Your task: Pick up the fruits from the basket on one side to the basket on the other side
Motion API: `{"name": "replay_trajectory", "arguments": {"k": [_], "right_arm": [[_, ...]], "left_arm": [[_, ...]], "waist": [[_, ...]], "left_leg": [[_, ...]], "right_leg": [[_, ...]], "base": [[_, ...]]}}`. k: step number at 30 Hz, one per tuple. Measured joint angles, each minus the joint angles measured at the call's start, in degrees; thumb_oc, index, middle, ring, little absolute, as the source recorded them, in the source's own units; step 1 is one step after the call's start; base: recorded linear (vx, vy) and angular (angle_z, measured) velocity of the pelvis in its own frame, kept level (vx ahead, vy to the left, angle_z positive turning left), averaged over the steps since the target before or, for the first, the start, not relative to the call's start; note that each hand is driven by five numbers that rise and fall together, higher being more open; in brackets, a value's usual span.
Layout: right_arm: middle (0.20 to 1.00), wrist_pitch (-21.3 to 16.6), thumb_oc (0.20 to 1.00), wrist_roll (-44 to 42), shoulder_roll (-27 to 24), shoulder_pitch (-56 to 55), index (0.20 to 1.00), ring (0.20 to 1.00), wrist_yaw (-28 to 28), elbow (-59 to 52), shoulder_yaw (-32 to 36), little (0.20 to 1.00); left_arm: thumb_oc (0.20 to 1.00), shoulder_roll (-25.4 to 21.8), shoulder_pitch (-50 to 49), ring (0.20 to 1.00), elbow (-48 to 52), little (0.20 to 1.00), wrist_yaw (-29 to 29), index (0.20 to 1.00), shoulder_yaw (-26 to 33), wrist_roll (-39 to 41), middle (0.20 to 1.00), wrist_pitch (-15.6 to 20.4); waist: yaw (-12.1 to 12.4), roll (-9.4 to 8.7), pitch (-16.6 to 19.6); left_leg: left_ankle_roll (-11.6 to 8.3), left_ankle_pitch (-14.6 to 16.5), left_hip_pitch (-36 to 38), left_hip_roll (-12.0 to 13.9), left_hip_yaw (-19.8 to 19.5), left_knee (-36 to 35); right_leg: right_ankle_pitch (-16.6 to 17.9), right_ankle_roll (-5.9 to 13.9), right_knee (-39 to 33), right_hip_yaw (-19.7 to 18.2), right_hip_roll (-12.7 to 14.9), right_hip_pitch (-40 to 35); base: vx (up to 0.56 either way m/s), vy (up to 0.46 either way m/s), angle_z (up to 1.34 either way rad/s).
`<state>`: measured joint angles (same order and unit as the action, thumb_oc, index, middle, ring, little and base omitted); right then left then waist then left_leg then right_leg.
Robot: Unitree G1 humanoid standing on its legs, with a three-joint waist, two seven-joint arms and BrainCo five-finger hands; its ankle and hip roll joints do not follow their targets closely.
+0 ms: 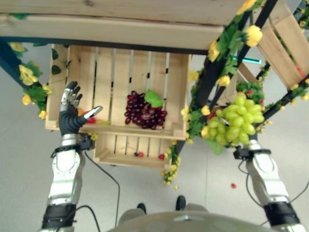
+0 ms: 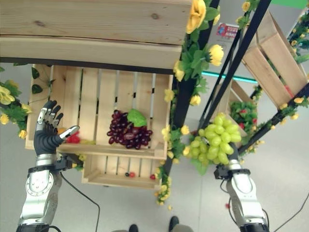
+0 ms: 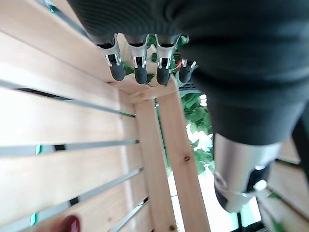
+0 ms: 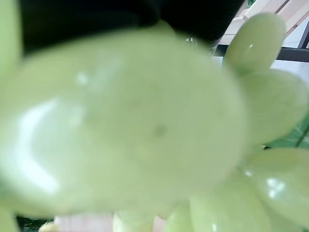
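Left eye view is showing the job about midway: the right hand (image 1: 244, 145) is carrying a bunch of green grapes (image 1: 235, 121) in the air at 3 o'clock, between the wooden crate (image 1: 120, 82) at centre and a second crate (image 2: 244, 113) on the rack at 2 o'clock. Its fingers are lying hidden behind the fruit, so I cannot tell how they are closing, though the bunch is sitting right on the hand. A bunch of dark red grapes (image 1: 144, 110) with a green leaf is lying in the centre crate, and a small red fruit (image 2: 72, 138) is resting at its 9 o'clock corner, so both are probably waiting. The left hand (image 1: 71, 113) is hovering there, fingers spread apart and holding nothing.
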<state>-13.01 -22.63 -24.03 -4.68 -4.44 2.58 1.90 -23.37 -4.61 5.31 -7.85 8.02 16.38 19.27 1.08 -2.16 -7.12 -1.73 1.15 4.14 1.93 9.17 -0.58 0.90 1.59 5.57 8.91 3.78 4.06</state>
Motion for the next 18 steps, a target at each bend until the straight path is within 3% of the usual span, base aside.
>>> {"name": "replay_trajectory", "arguments": {"k": [6, 9, 10, 11, 12, 13, 14, 16, 18], "right_arm": [[0.2, 0.09, 0.2, -0.03, -1.01, -0.19, 0.2, 0.2, -0.19, -0.25, -0.01, 0.2], [0.2, 0.08, 0.2, -0.06, -1.35, -0.21, 0.2, 0.2, 0.01, -0.31, 0.05, 0.2], [0.2, 0.07, 0.2, -0.06, -1.72, -0.43, 0.2, 0.2, 0.1, -0.56, 0.47, 0.2], [0.2, 0.08, 0.2, -0.06, -2.05, -0.53, 0.2, 0.2, 0.36, -0.85, 0.64, 0.2], [0.2, 0.08, 0.2, -0.01, -2.86, 0.01, 0.2, 0.2, 0.73, -1.83, 0.58, 0.2], [0.2, 0.13, 0.2, 0.02, -2.83, 0.61, 0.2, 0.2, 0.87, -1.88, 0.25, 0.2], [0.2, 0.12, 0.2, 0.01, -2.79, 1.86, 0.2, 0.2, 1.34, -2.38, 0.14, 0.2], [0.2, 0.06, 0.2, -0.05, -3.61, 2.25, 0.2, 0.2, 1.38, -2.66, 0.66, 0.2], [0.2, 0.19, 0.2, -0.08, -3.84, 2.18, 0.2, 0.2, 1.4, -2.59, 0.75, 0.2]], "left_arm": [[1.0, 1.65, 0.41, 1.0, -0.2, 1.0, 0.1, 1.0, -0.34, 0.0, 1.0, -0.37], [1.0, 1.82, 1.6, 1.0, -0.82, 1.0, 0.43, 1.0, -1.53, -0.01, 1.0, -0.85], [1.0, 2.15, 3.74, 1.0, -2.39, 1.0, 0.54, 1.0, -3.38, -0.01, 1.0, -1.33], [1.0, 2.27, 5.29, 1.0, -3.36, 1.0, 0.51, 1.0, -4.58, -0.01, 1.0, -1.48], [1.0, 2.21, 7.03, 1.0, -3.85, 1.0, 0.59, 1.0, -5.57, -0.04, 1.0, -1.76], [1.0, 2.06, 6.8, 1.0, -3.71, 1.0, 0.55, 1.0, -5.51, -0.01, 1.0, -1.71], [1.0, 1.83, 5.71, 1.0, -3.62, 1.0, 0.34, 1.0, -4.73, 0.0, 1.0, -1.65], [1.0, 1.81, 4.9, 1.0, -3.68, 1.0, -0.11, 1.0, -4.51, 0.0, 1.0, -1.61], [1.0, 1.91, 4.77, 1.0, -4.59, 1.0, -0.67, 1.0, -4.61, -0.07, 1.0, -0.78]], "waist": [[-0.15, 0.47, -0.16], [-0.16, 0.8, -0.26], [-1.32, 1.06, -0.4], [-2.55, 1.12, -0.48], [-4.21, 0.85, -1.12], [-3.24, 0.41, -1.3], [-1.09, 0.32, -1.28], [-1.94, 0.11, -1.57], [-2.59, 0.93, -1.47]], "left_leg": [[-1.03, 0.14, -0.36, 1.23, -2.19, 0.22], [-1.62, -0.71, -3.36, 0.93, -5.69, 1.32], [-1.43, -2.2, -6.5, 0.54, -5.38, 2.66], [-2.41, -4.11, -8.37, 0.5, -2.42, 2.41], [-3.02, -4.56, -9.92, 1.72, 7.99, 3.3], [-1.96, -3.58, -9.9, 2.51, 9.65, 4.89], [-0.9, -1.61, -8.17, 3.69, 8.61, 7.97], [-2.65, -0.69, -5.67, 3.89, 3.18, 7.18], [-3.62, 0.15, -3.04, 4.28, 1.37, 2.78]], "right_leg": [[-0.46, -0.56, -1.86, 1.65, -1.34, -2.12], [-0.49, -0.49, -3.29, 4.59, -1.34, -2.89], [-0.92, -0.67, -3.75, 6.04, -0.84, -3.46], [-1.1, -1.51, -3.64, 7.82, 0.39, -3.5], [-2.2, -1.88, -3.72, 9.51, 1.54, -2.74], [-2.6, -2.16, -2.84, 8.78, 1.74, -1.8], [-3.57, -1.98, -0.25, 7.86, 2.62, -0.47], [-4.0, -0.49, 2.54, 7.17, 3.47, 0.53], [-4.07, 0.23, 3.22, 7.33, 2.94, 0.74]], "base": [[-0.04, -0.112, 0.16], [-0.18, -0.057, 0.86], [-0.15, 0.022, 1.87], [-0.15, 0.033, 2.4], [-0.1, 0.044, 1.55], [-0.12, 0.065, 0.78], [-0.04, 0.122, -0.09], [-0.01, 0.227, 0.15], [-0.01, 0.209, 0.1]]}}
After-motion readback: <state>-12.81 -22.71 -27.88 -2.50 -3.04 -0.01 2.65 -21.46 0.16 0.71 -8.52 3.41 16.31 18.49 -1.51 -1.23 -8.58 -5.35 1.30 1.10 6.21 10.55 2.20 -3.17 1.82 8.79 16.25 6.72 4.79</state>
